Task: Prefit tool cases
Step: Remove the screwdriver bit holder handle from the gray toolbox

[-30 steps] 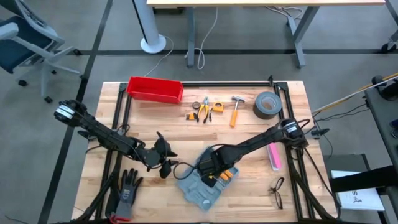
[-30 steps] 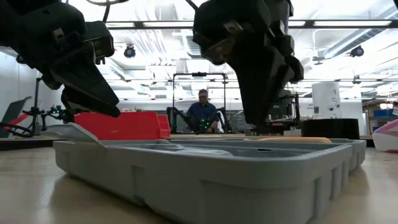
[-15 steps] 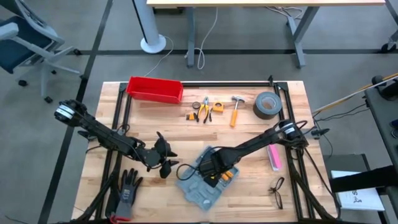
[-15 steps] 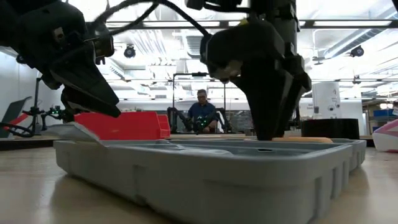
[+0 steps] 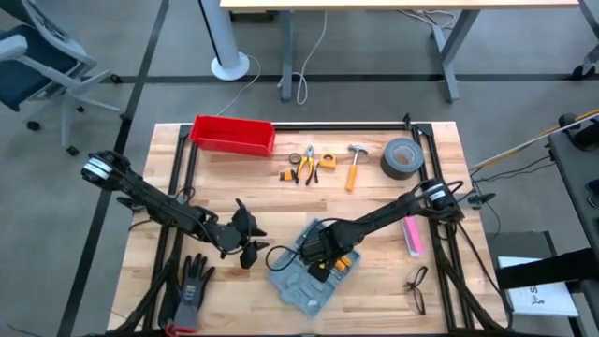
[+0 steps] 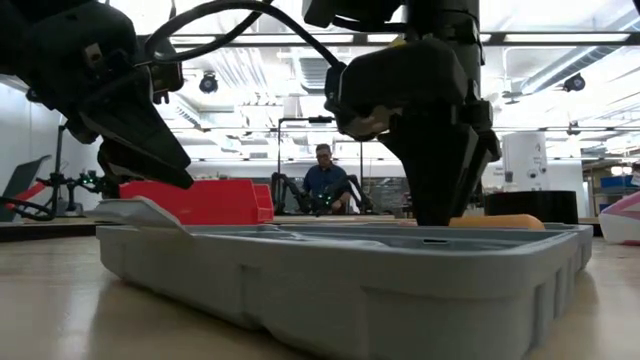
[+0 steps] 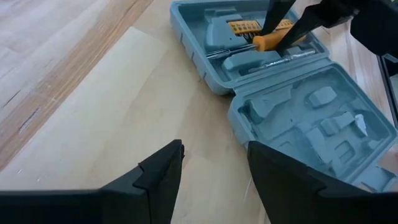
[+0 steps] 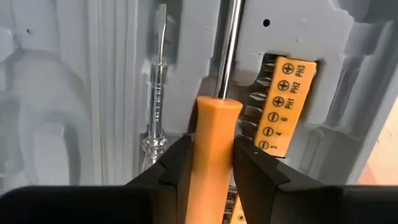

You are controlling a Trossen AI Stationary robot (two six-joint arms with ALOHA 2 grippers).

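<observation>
Seating orange screwdriver [image 8: 211, 149] into tool case [image 5: 309, 271] slot; right hand [image 8: 210, 163] clamped on handle. Left hand [image 7: 211, 165] part-open, empty, over desk [image 5: 374, 197]. Next: press flat, let go.

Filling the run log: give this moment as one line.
right gripper: jaws gripping orange-handled screwdriver over open grey-blue plastic tool case | left gripper: jaws open, beside case

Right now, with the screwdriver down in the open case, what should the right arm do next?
Probably open and lift straight up. The right end effector grips the orange-handled screwdriver, whose shaft already lies along a slot in the tool case, beside the yellow bit holder. It looks seated, though I can't confirm that. The left end effector waits open beside the case.
</observation>
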